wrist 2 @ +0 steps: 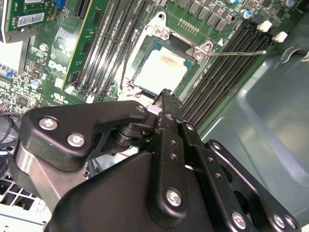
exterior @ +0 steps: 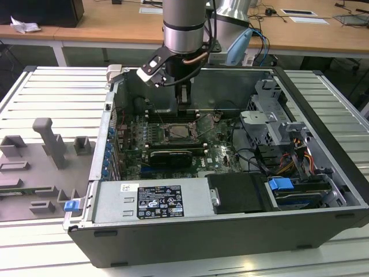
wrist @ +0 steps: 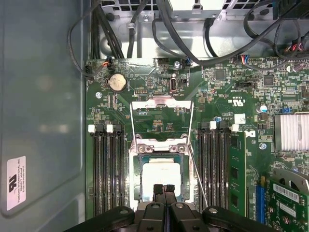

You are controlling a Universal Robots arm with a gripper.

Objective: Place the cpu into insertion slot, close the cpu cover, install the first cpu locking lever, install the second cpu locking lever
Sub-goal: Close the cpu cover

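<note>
One cpu (wrist: pixel 161 176) was seated in the insertion slot (wrist: pixel 137 175), with the cover left raised.
The single cpu cover (wrist: pixel 161 103) was swung open; the gripper (wrist: pixel 163 188) was held close over the cpu, its two fingers pressed together, nothing gripped.

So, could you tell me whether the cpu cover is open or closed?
Open: the cpu cover lies flipped back off the insertion slot, leaving the cpu bare.

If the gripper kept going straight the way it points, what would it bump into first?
Probably the cpu, lying in the insertion slot right under the gripper. The cpu cover is flipped open, out of that line. How big the gap is, I cannot tell.
</note>
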